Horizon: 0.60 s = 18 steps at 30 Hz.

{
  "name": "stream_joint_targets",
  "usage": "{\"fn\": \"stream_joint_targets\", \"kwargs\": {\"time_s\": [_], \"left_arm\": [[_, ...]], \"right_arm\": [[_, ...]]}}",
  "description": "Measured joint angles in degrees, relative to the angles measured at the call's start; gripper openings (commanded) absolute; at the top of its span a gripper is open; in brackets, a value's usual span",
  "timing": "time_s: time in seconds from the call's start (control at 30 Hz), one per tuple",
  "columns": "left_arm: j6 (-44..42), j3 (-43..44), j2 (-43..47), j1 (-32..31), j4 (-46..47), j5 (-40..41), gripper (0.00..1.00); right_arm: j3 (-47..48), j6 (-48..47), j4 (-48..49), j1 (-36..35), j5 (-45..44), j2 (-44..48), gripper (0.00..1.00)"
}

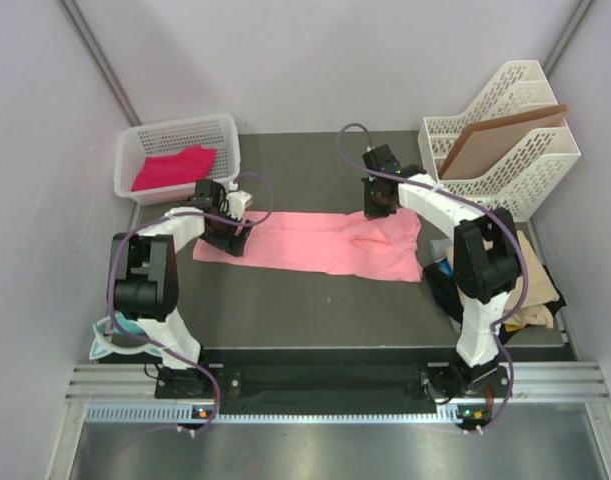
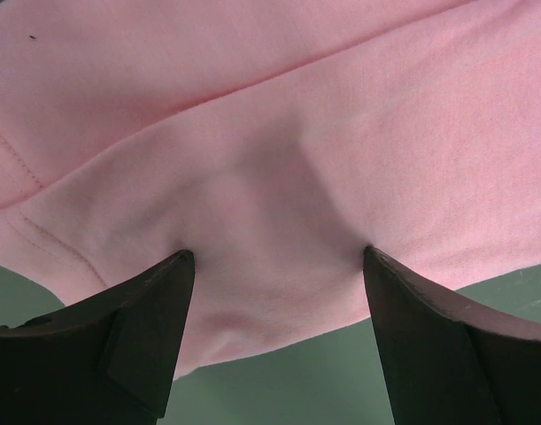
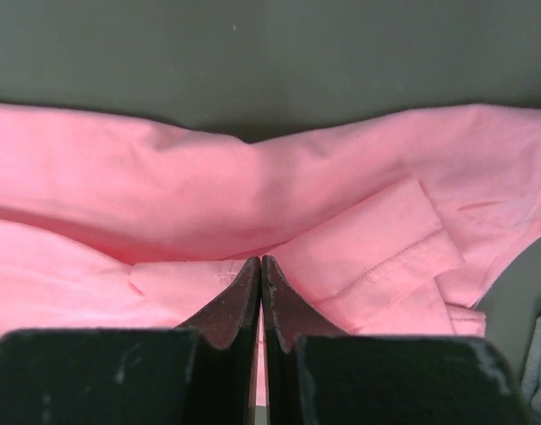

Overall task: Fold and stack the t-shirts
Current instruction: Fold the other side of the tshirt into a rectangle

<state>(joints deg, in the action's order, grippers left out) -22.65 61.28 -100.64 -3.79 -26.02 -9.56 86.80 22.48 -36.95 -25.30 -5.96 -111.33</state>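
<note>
A salmon pink t-shirt (image 1: pixel 315 242) lies stretched left to right across the dark table. My left gripper (image 1: pixel 232 232) is at its left end. In the left wrist view the gripper (image 2: pixel 277 255) is open, with both fingertips pressed on the pink cloth (image 2: pixel 279 133) near its edge. My right gripper (image 1: pixel 377 208) is at the far edge of the shirt's right part. In the right wrist view it (image 3: pixel 260 259) is shut, pinching a fold of the shirt (image 3: pixel 359 239) beside a hemmed sleeve. A magenta-pink t-shirt (image 1: pixel 173 167) lies in the basket.
A white basket (image 1: pixel 225 135) stands at the back left. A white file rack (image 1: pixel 505 150) holding a brown board (image 1: pixel 500 138) stands at the back right. A heap of tan, black and blue shirts (image 1: pixel 530 290) lies by the right arm's base. Teal cloth (image 1: pixel 110 335) lies front left.
</note>
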Motion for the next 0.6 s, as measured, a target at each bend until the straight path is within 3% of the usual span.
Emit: {"fn": "stream_joint_targets", "kwargs": {"time_s": [0.43,0.6], "left_arm": [[-0.02,-0.35,0.24,0.00,0.37,0.02,0.81],[-0.09,-0.98,0.66,0.00,1.05,0.02,0.81]], "right_arm": [[1.55,-1.14,0.00,0.70,0.00,0.52,0.00],[7.06,-1.99,-0.90,1.25,0.11,-2.56,0.00]]}}
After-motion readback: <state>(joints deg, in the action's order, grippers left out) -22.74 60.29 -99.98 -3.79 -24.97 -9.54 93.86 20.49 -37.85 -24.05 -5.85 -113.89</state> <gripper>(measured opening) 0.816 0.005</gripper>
